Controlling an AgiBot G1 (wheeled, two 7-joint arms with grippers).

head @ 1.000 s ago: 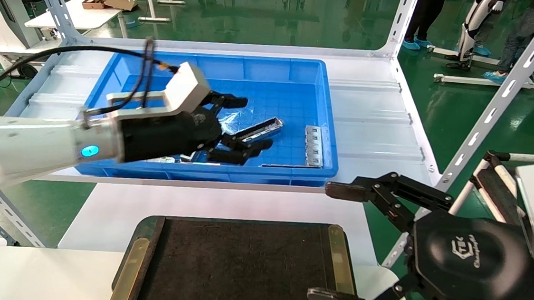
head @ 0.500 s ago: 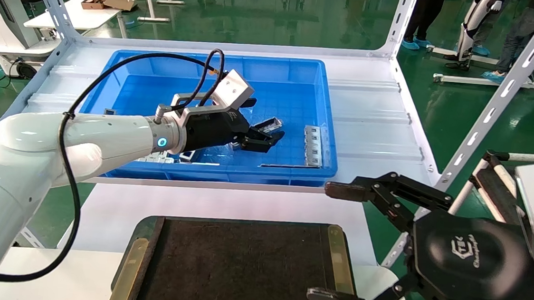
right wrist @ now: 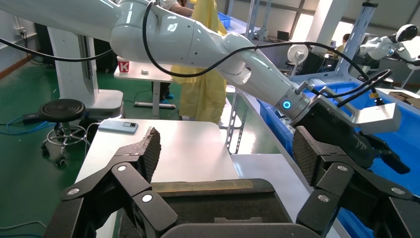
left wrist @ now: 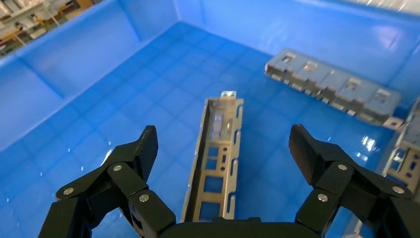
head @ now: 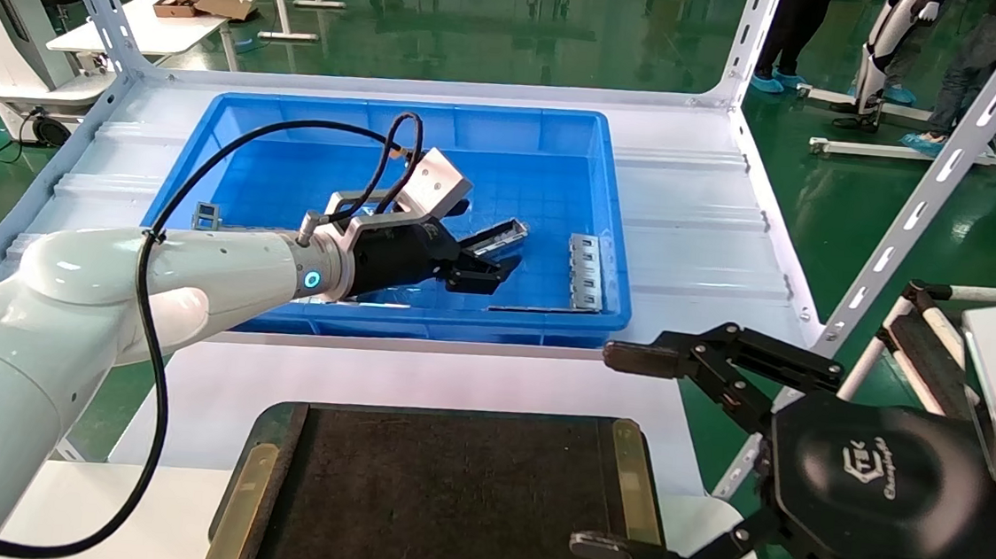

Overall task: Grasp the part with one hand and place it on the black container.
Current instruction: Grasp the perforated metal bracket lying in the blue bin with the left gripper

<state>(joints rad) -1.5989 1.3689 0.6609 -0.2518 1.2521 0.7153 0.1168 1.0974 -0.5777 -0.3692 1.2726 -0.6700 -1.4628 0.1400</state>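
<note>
Fig.: my left gripper (left wrist: 223,148) hangs w/ jaws wide, straddling the part (left wrist: 216,163), which lies flat, trough up, on the floor of the blue bin (head: 606,261); to grip well I'd judge I should drop straight down, keep the channel centred btwn the pads, and close across its narrow width, clear of the ladder-like strip (left wrist: 334,93) nearby. My right gripper (head: 626,454) idles, jaws also wide, by the black container (head: 444,506), which sits empty on a white bench; shelf frame and green shop floor around.
</note>
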